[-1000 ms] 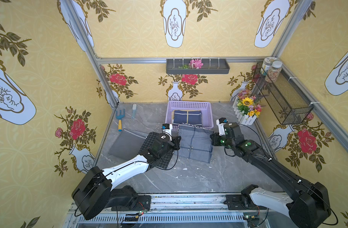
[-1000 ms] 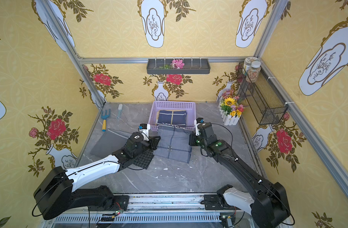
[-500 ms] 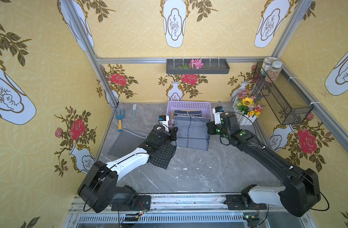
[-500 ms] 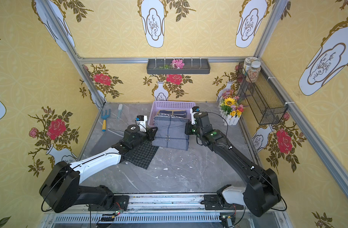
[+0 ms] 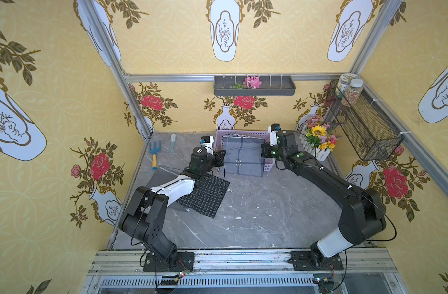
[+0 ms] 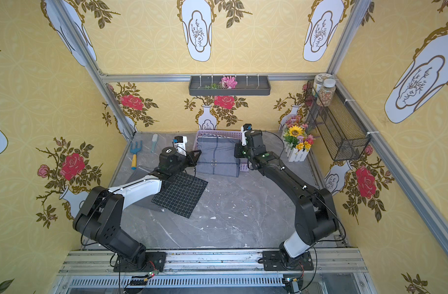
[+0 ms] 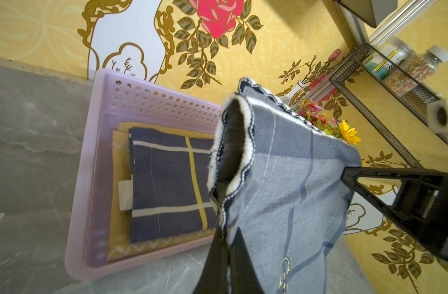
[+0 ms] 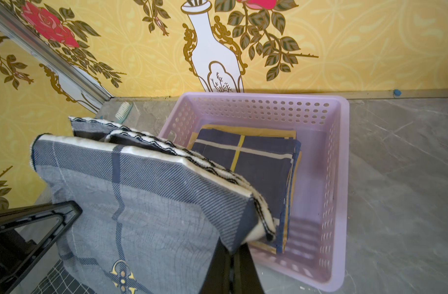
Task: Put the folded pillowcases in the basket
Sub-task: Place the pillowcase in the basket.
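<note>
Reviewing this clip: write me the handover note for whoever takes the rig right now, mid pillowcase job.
Grippers: the left gripper is shut on the folded pillowcase at its left edge; the right gripper is shut on its right edge.
Things: the pillowcase is lifted, held between both grippers over the basket, and its near part hangs past the near rim. The basket sits by the back wall and holds a navy folded cloth on a yellow cloth.
Done: pick-up and carry to the basket.
Left: lower it fully inside, open both grippers, pull back.
</note>
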